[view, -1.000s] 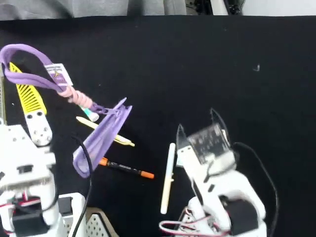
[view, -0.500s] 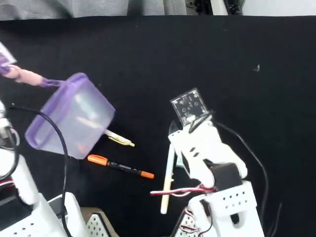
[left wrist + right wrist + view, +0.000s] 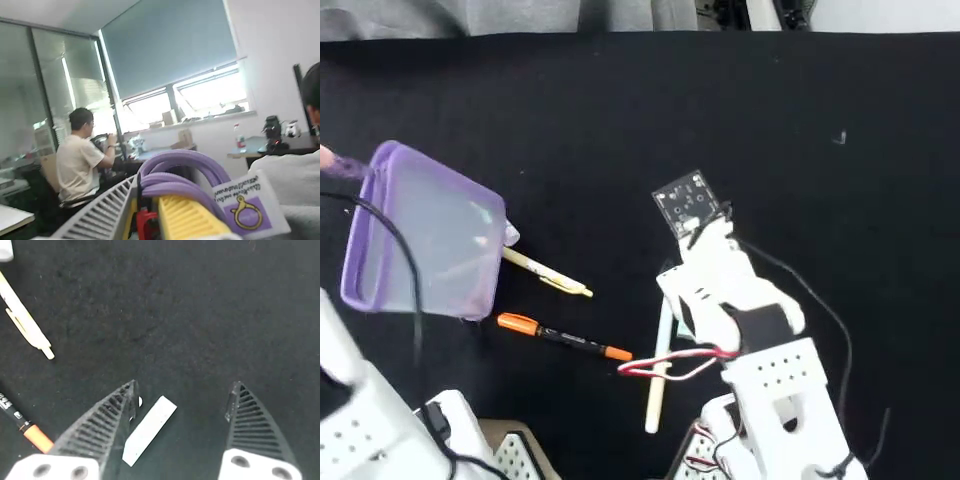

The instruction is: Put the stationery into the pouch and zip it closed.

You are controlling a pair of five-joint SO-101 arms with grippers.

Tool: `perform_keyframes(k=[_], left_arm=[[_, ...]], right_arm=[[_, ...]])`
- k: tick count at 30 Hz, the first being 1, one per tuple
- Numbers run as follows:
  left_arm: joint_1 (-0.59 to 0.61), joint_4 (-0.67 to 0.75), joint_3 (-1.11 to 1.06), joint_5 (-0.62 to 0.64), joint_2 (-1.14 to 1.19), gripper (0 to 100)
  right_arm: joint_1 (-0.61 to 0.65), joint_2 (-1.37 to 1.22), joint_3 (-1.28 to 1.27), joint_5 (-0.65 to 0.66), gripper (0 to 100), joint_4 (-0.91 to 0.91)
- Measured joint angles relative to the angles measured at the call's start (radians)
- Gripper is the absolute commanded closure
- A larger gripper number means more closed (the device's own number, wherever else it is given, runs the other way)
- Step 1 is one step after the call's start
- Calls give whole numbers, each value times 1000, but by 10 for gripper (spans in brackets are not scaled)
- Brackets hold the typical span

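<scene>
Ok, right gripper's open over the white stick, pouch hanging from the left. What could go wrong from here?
The white stick lies beside one finger of the right gripper, not centred; closing may push it away.
The pouch hangs by its strap from the left gripper, so it may swing when a pen goes in.
The pouch covers one end of the yellow pen, which could hamper a grasp there.

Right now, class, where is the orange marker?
In the high view the orange marker lies on the black cloth between the purple pouch and the white stick, just below the yellow pen in the picture.
</scene>
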State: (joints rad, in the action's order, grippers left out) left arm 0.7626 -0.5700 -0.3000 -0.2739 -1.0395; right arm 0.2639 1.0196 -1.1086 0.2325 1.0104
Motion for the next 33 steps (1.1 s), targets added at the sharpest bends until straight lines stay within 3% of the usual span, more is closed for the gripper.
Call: perform_keyframes(k=[8,16,22,33], left_arm=[[112,0,77,0,57,972],[112,-3,92,0,58,972],[112,-3,97,0,58,971],[35,8,37,3,58,971]], right_arm=[[0,-233,83,0,720,-3],[-20,-436,163,2,724,-3],[-104,-543,244,-9,798,44],[-61,-657,261,-34,796,89]])
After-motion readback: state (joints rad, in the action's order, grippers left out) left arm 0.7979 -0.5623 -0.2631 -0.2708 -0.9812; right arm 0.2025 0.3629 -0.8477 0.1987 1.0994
